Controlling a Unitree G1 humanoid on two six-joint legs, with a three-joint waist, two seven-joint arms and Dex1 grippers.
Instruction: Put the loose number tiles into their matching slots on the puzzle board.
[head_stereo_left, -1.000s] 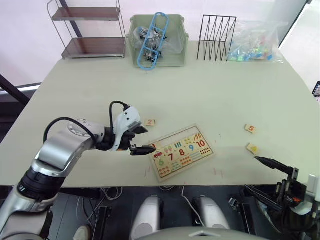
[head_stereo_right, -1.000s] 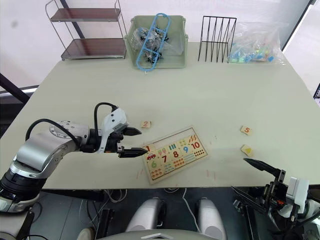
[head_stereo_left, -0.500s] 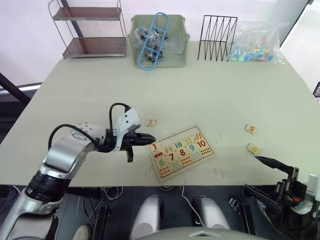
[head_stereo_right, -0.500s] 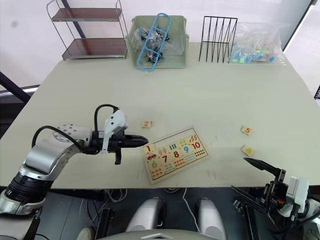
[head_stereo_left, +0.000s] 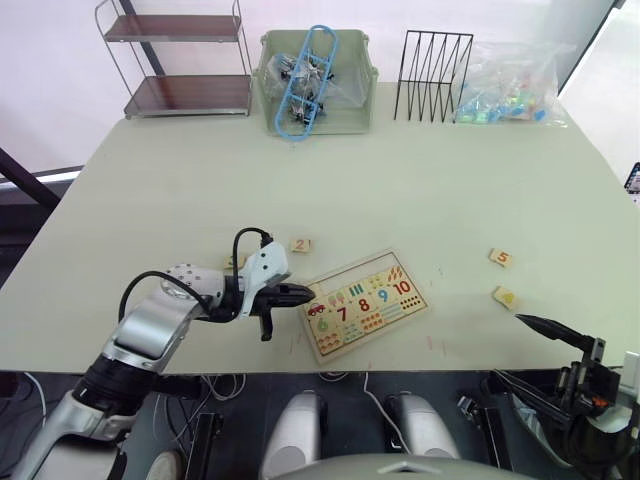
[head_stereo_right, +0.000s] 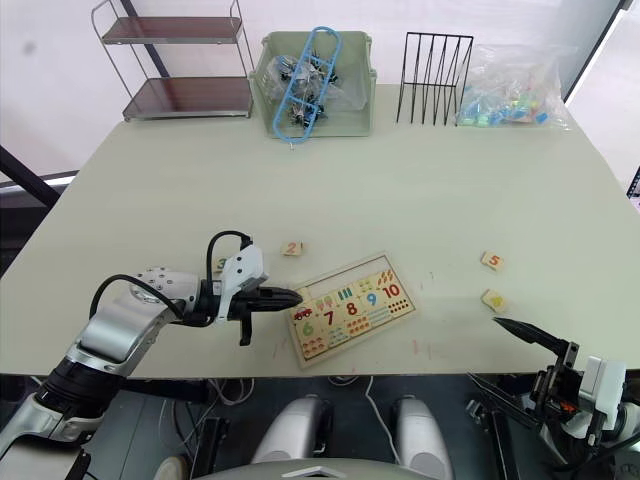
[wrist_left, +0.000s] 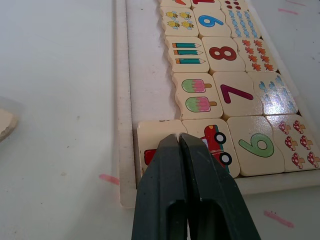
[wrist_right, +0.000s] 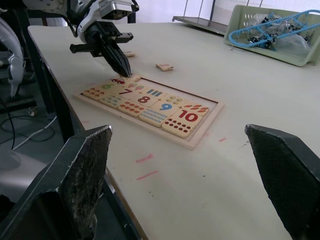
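Observation:
The puzzle board (head_stereo_left: 380, 333) lies near the table's front edge, with numerals 6 to 10 and picture tiles in it. Its row of matching slots (wrist_left: 147, 75) is bare except for the 1 tile (wrist_left: 150, 142) at the end nearest my left arm. My left gripper (head_stereo_left: 305, 292) is shut, and its fingertips (wrist_left: 182, 145) rest on that tile's top. Loose number tiles lie on the table: 2 (head_stereo_left: 300, 244), 3 (head_stereo_right: 218, 265), 5 (head_stereo_left: 502, 257) and one with a yellow mark (head_stereo_left: 506, 297). My right gripper (head_stereo_left: 530, 352) hangs open off the table's front right, holding nothing.
Along the far edge stand a two-shelf wire rack (head_stereo_left: 180, 60), a green bin (head_stereo_left: 315, 85) with a blue hanger, a black wire rack (head_stereo_left: 433, 75) and a clear bag of coloured pieces (head_stereo_left: 510, 85). Red marks (head_stereo_left: 435, 343) dot the table by the board.
My left gripper's fingers went from open to shut, and its tips moved right onto the 1 tile at the board's corner. The right gripper has stayed put.

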